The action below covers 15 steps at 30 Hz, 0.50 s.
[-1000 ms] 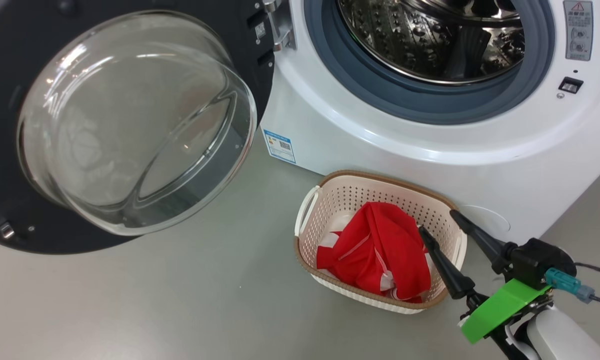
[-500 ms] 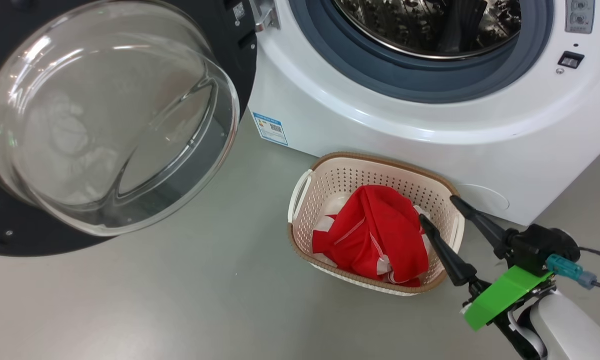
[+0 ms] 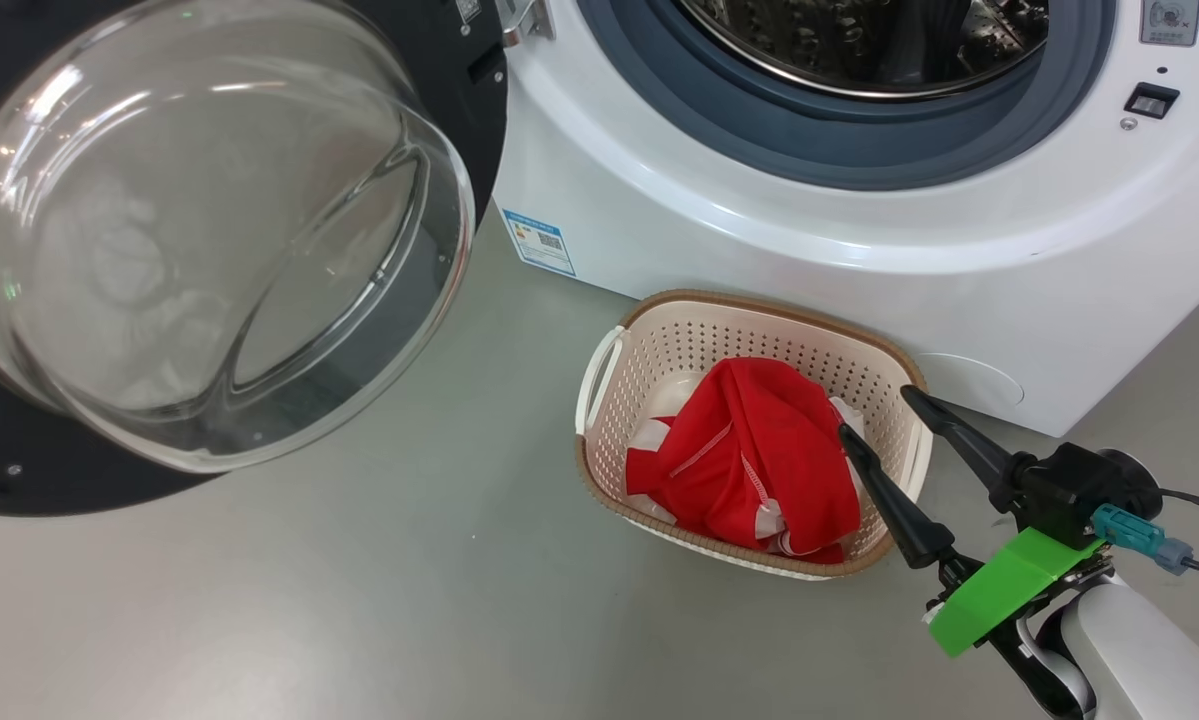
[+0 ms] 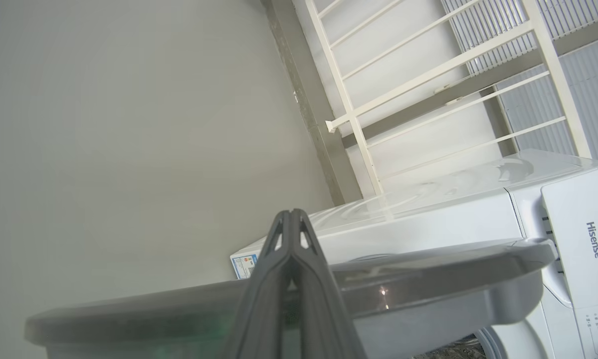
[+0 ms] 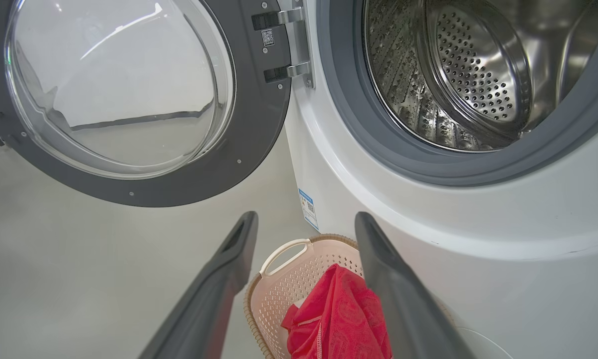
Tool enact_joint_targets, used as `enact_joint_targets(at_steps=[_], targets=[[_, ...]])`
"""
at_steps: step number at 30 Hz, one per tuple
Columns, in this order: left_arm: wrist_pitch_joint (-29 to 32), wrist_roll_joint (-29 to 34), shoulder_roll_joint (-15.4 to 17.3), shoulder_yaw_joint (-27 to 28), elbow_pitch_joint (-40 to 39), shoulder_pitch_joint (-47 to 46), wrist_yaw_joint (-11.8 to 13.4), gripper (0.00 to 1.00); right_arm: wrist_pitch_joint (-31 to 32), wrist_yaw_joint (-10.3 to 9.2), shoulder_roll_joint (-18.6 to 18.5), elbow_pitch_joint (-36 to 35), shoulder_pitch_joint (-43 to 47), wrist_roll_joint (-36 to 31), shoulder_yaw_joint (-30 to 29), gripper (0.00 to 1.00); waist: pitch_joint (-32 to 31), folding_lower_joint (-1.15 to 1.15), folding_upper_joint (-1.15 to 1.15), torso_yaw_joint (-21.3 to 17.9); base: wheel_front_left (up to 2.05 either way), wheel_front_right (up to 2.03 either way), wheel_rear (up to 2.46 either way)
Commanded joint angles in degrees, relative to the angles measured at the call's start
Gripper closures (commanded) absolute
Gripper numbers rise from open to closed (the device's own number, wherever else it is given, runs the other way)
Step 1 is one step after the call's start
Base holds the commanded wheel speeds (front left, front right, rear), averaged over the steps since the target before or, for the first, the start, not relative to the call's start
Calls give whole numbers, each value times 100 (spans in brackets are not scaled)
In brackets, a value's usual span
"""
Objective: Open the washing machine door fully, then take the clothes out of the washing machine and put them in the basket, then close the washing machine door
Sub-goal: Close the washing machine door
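- While the washing machine door (image 3: 209, 230) hangs swung wide to the left, the steel drum (image 5: 478, 75) of the washing machine (image 3: 759, 250) stands exposed
- The clothes (image 3: 749, 455) lie bunched in the basket (image 3: 719, 345) on the floor (image 3: 359, 600) (just in front of the machine)
- The right gripper (image 3: 875, 411) hovers at the basket's right rim, jaws spread wide, gripping nothing
- The left gripper (image 4: 292, 219) has its fingers pressed together, the door's grey edge beyond them

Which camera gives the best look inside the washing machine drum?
The right wrist view: the drum shows deep and unobstructed. The head view crops it at the top edge; the left wrist view has the door across it.
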Motion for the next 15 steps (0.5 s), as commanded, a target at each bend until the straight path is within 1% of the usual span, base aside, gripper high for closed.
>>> enact_joint_targets(at_steps=[1, 6, 15], targets=[[183, -116, 325, 77, -240, 71, -21, 100, -28, 9, -41, -114, -107, 10, 117, 0, -3, 0, 0, 6, 0, 0, 0], [669, -345, 266, 103, -623, 283, -21, 100, -28, 9, -56, -114, -118, 5, 110, 0, -12, 0, 0, 30, 0, 0, 0], [1251, -615, 181, 54, -1470, 845, -22, 100, -28, 9, -59, -116, -127, 14, 115, 0, -41, 0, 0, 72, 0, 0, 0]])
